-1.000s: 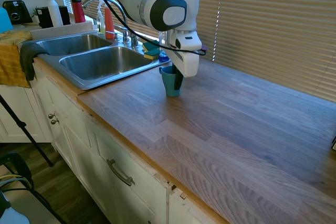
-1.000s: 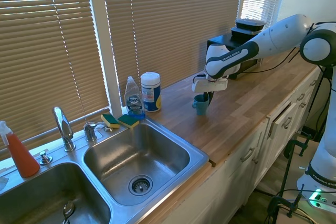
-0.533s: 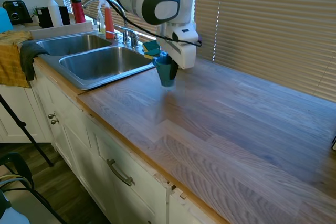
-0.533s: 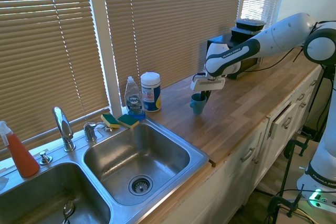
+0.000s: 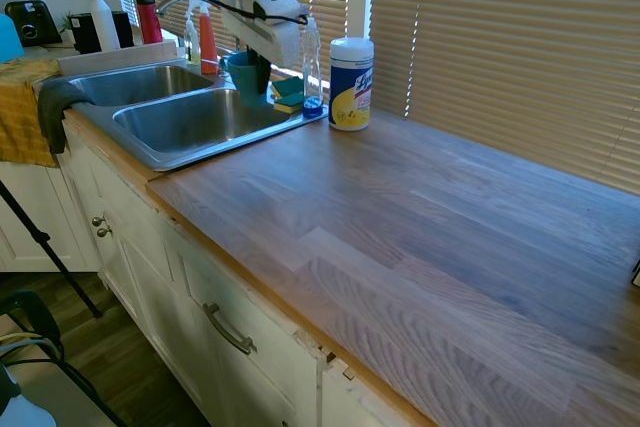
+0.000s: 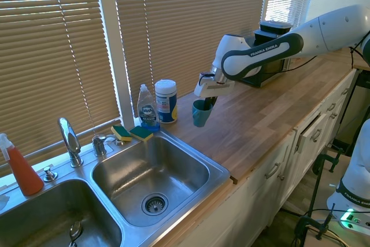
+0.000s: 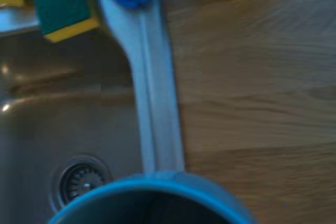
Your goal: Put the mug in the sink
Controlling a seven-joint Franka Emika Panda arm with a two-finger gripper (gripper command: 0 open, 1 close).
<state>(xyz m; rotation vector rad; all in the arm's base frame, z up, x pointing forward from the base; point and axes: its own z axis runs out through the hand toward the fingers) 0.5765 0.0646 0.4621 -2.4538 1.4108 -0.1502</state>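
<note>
Since a second ago the mug (image 6: 201,113) has left the worktop (image 6: 266,125), where it stood well to the right of the wipes canister (image 6: 166,100), and has travelled leftward through the air toward the sink (image 6: 191,198). It now hangs upright from the gripper (image 6: 208,103), whose fingers are clamped on the mug's wall, one inside the rim and one outside.

Taking the sink as landmark and reading the second exterior view from left to right: the faucet (image 6: 69,140) rises behind the divider between the basins, two sponges (image 6: 133,133) and a dish soap bottle (image 6: 148,109) sit on the back rim, the canister stands just beyond the back right corner, and the mug hovers above the right-hand rim. The wrist view agrees, with the steel rim directly beneath the mug's lip (image 7: 152,192) and the drain (image 7: 79,182) off to one side.

The step in hand looks like the carry. Next, I judge, the arm must go a little further over the near basin, lower the mug, and only then let go.
</note>
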